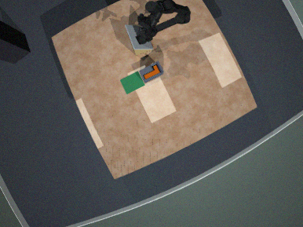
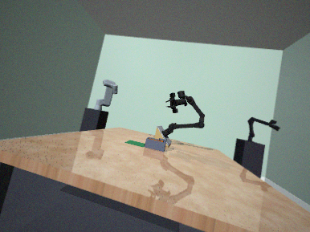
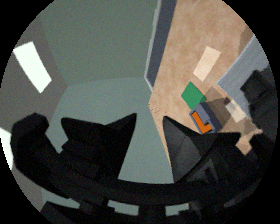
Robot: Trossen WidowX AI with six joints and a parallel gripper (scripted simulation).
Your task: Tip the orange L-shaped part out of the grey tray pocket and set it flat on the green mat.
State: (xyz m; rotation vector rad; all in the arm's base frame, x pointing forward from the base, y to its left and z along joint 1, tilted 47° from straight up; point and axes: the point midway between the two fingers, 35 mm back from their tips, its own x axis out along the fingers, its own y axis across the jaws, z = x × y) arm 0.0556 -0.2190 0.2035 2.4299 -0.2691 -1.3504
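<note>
The orange L-shaped part (image 1: 151, 74) (image 3: 200, 123) lies in the pocket of the grey tray (image 1: 147, 70) (image 2: 154, 144) (image 3: 213, 117). It looks flat and level there, with only a thin orange strip showing in the exterior view. The green mat (image 1: 132, 82) (image 2: 134, 143) (image 3: 193, 95) lies flat beside the tray and holds nothing. My gripper (image 2: 168, 103) (image 3: 149, 117) is partly open and empty, raised high above the table and away from the tray. In the wrist view the part and tray show beyond the right finger. The fingertips are too dark to make out in the top view.
A grey, slanted block with a tan side (image 1: 133, 42) (image 2: 159, 132) stands by my arm's base, close behind the tray. A grey arm (image 2: 108, 92) and another black arm (image 2: 261, 121) stand on dark pedestals beyond the table. Pale bright patches lie on the wooden table (image 1: 196, 113).
</note>
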